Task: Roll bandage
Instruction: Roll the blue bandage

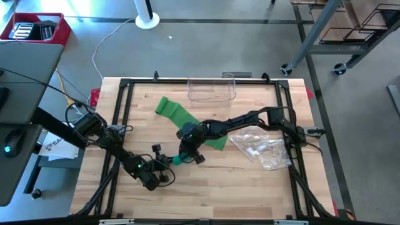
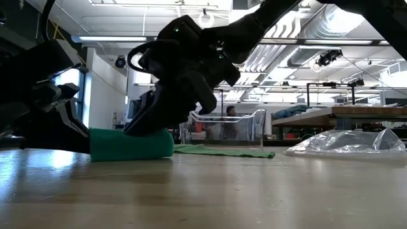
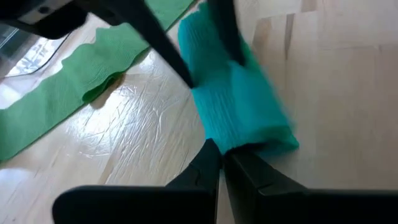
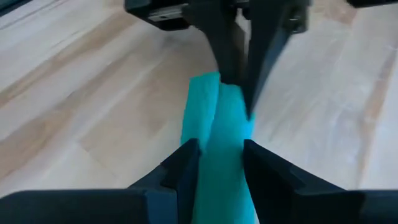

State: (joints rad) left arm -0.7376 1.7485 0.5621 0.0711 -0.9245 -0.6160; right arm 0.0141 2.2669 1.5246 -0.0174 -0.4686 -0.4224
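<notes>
A green bandage lies on the wooden table. It lies flat, running toward the far left, and a separate teal roll [image 1: 177,160] rests on its side at the table's middle. The roll also shows in the low view [image 2: 130,144]. My left gripper [image 3: 219,163] is shut on the roll's end that faces the near left. My right gripper [image 4: 221,158] comes from the far right and is part open around the roll, one finger on either side. My left gripper pinches the roll's near-left end [image 3: 249,144] between its two fingers, which come nearly level from the near left, along the roll's axis. The roll lies on the table. My right gripper holds its fingers open beside the roll's two curved sides [image 4: 214,134], slanting down from above and lying across the roll near its middle. The roll rests on the table under them.
A clear plastic box [image 1: 212,90] stands at the far edge. A crumpled clear plastic bag [image 1: 262,147] lies at the right. A black metal frame [image 1: 122,100] borders the table. Bare wood [image 1: 237,187] lies along the near edge.
</notes>
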